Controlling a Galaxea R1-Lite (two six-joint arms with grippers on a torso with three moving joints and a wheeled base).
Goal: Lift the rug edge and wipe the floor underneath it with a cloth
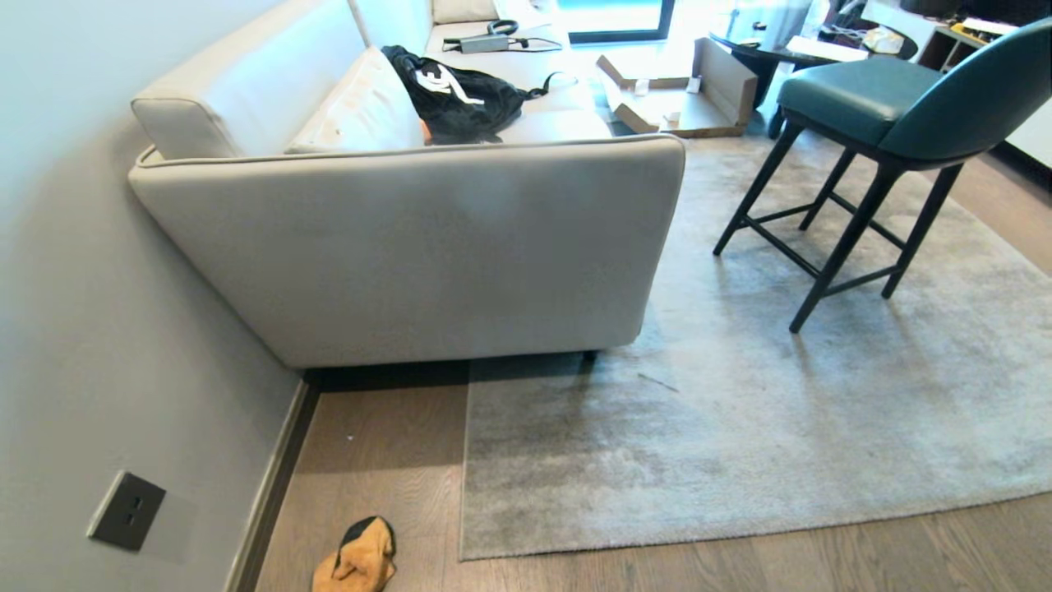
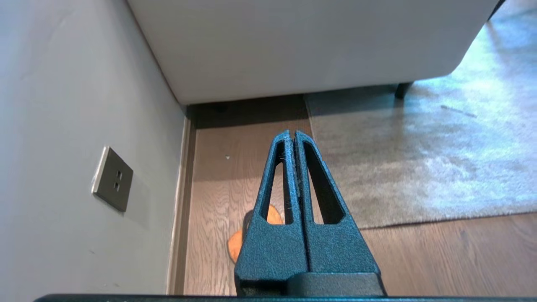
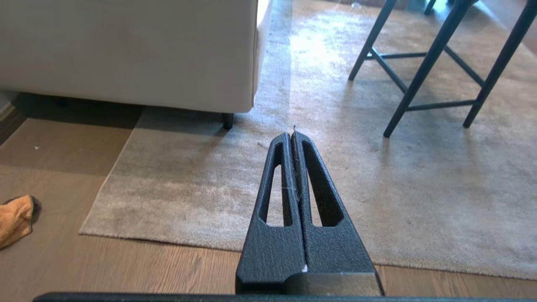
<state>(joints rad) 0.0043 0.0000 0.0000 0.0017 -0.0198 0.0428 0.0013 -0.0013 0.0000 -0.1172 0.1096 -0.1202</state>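
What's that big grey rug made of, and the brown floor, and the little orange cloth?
The big grey mottled rug looks like short, soft pile: fuzzy, with light and dark brushed patches. The brown plank floor looks like matte wood or wood-look laminate: grain lines and plank seams show. The small mustard-orange cloth seems suede-like, soft and crumpled, with black trim.
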